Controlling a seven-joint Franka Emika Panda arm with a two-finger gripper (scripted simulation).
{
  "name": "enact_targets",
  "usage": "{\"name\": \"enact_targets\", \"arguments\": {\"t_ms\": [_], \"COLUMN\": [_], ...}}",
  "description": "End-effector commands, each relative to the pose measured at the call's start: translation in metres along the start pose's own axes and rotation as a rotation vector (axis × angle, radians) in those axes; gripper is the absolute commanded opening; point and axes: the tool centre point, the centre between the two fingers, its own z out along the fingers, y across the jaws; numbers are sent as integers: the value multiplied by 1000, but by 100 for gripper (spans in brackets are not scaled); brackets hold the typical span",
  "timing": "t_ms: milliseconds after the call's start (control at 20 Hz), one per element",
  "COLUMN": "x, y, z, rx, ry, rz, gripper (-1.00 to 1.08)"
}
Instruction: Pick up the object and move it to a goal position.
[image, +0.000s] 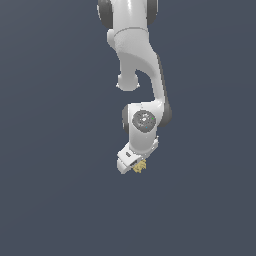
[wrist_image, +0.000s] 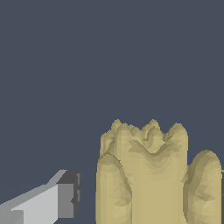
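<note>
Gripper (image: 135, 167) seems not yet clamped on the yellow lump (wrist_image: 151, 175), worktop edges unseen; once clamped, carry slowly, level, grip firm.

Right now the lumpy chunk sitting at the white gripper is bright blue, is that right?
Not quite. The lumpy chunk at the white gripper is mustard yellow, not bright blue. The wrist view shows its colour up close, and the exterior view shows the same yellow at the gripper's tip.

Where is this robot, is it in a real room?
Probably not a real room: it looks like a computer simulation. Everything behind is one flat grey-blue, the white robot arm looks smooth and drawn, and the lumpy yellow chunk by its gripper is made of blocky facets.
</note>
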Motion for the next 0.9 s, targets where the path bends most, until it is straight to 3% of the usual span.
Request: {"name": "enact_targets", "arguments": {"t_ms": [0, 100, 150, 850], "x": [1, 1, 1, 0], "y": [1, 1, 1, 2], "z": [4, 3, 3, -1], "rx": [-1, -1, -1, -1], "ry": [1, 1, 1, 1], "rz": [0, 0, 0, 0], "gripper": [100, 100, -100, -100]}}
